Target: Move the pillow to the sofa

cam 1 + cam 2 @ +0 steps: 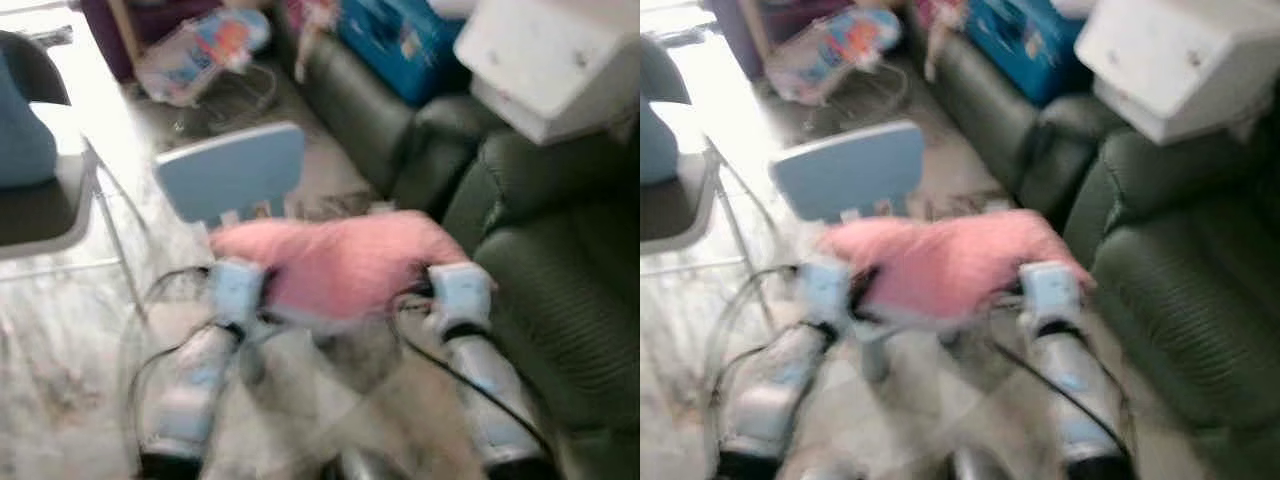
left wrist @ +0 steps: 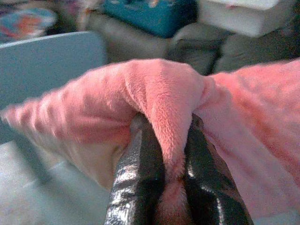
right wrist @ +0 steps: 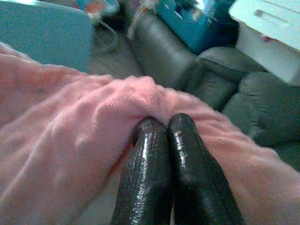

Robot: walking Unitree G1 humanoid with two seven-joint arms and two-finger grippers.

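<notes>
A pink fluffy pillow (image 1: 335, 262) hangs between my two arms, in front of a small light-blue chair (image 1: 232, 172). My left gripper (image 2: 165, 140) is shut on a fold of the pillow (image 2: 159, 93) at its left end. My right gripper (image 3: 166, 129) is shut on the pillow's (image 3: 70, 136) right end, the fingers (image 3: 145, 164) pressed together in the fabric. The dark green sofa (image 1: 560, 260) stands just to the right of the pillow. The eye views are blurred.
A white box (image 1: 555, 60) and a blue bag (image 1: 400, 40) lie on the sofa farther back. A grey chair (image 1: 45, 200) stands at the left, with a colourful baby bouncer on the floor behind. Pale tiled floor (image 1: 60, 370) lies below.
</notes>
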